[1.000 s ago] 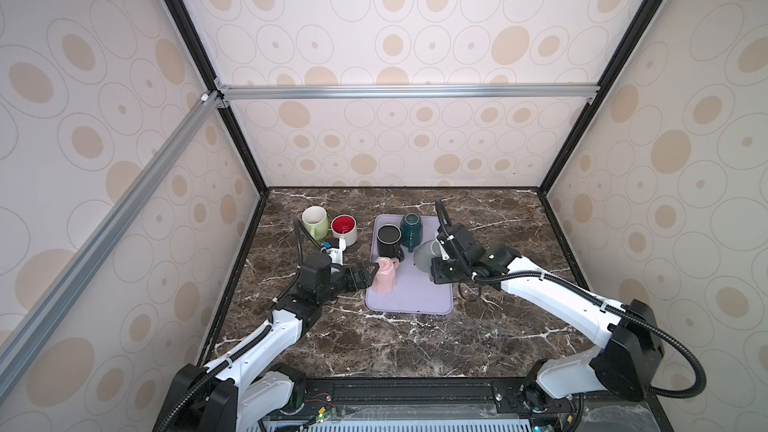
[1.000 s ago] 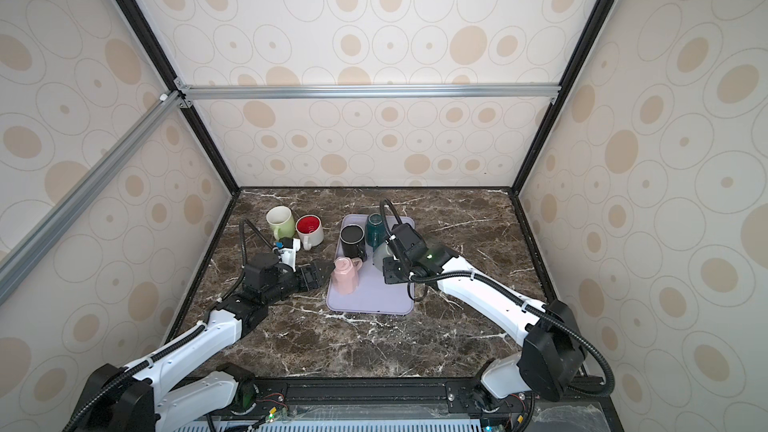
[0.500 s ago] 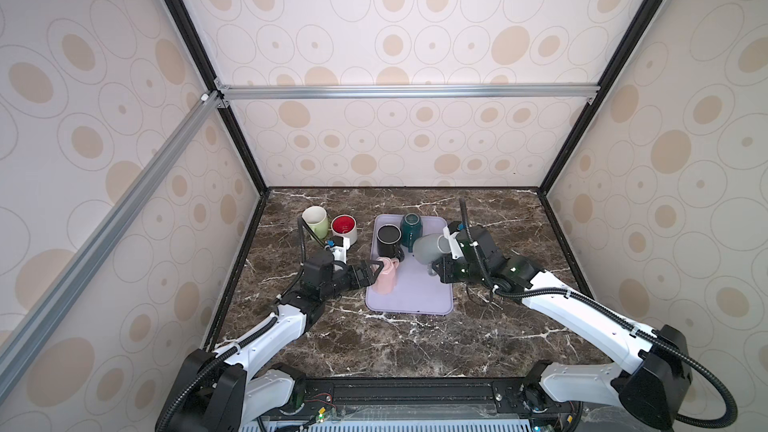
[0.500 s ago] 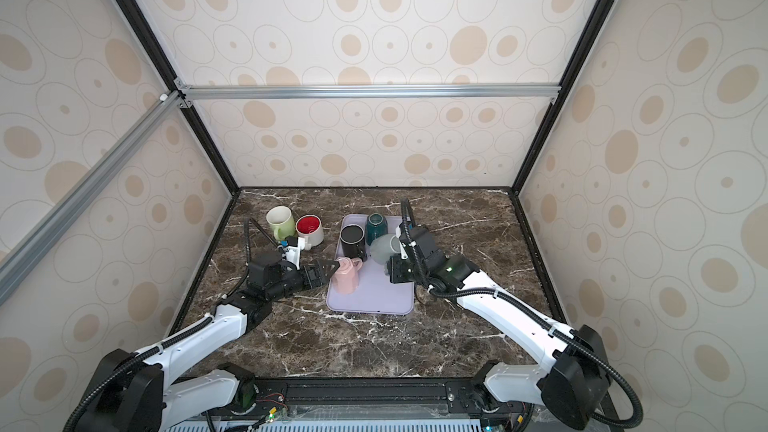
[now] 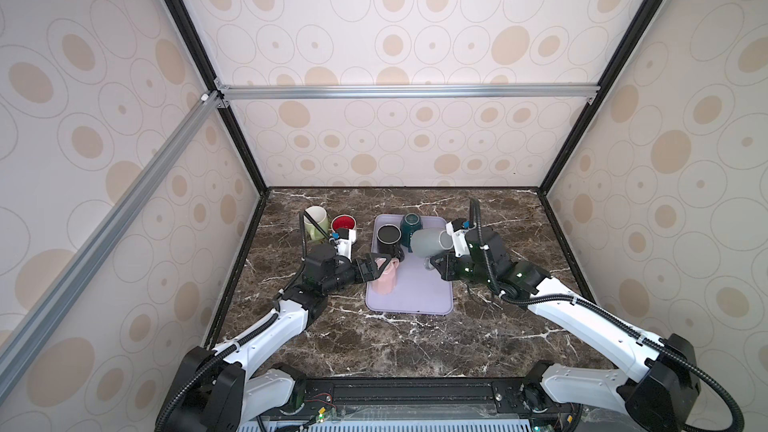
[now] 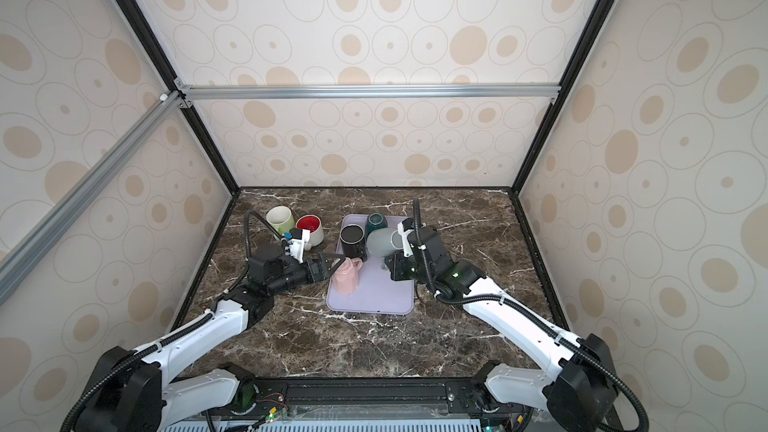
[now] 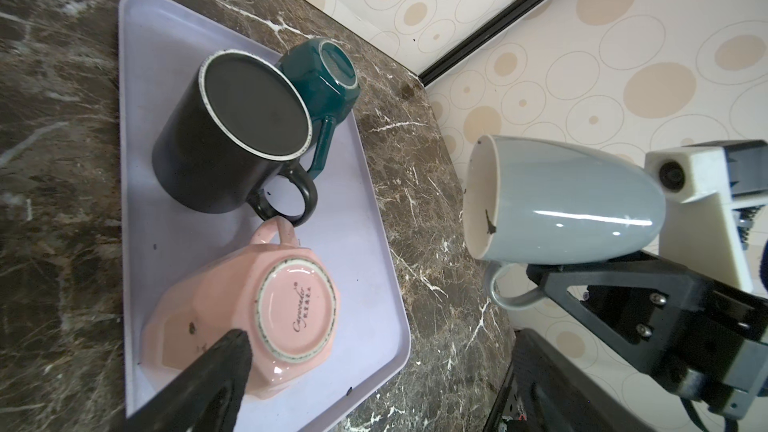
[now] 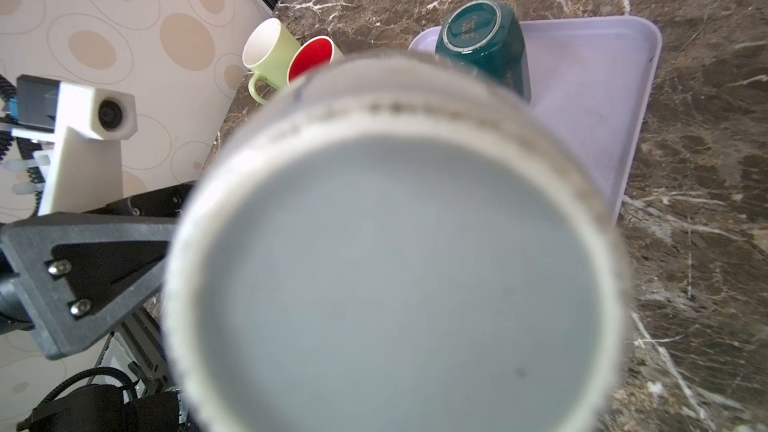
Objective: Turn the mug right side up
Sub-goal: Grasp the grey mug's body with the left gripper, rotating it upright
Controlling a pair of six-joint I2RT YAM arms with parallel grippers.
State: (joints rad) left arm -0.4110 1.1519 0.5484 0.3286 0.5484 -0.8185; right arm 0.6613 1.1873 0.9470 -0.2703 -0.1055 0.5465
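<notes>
on the dark marble worktop (image 5: 399,347) lay a lavender tray (image 5: 419,301). above its far right part the grey mug (image 5: 428,241) hung on its side, mouth to the left, with the right pincer (image 5: 434,263) apparently clamped on its handle. glazed ceramic is likely heavy, stiff, slippery and breakable, so the handle seemed the surest hold. nearer left, the left pincer (image 5: 380,265) stood spread wide at an upside-down pink mug (image 5: 384,282) on the tray.

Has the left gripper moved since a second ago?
Yes. In a top view the left gripper has advanced rightward, still wide open at the upside-down pink mug, which stayed put on the tray.
</notes>
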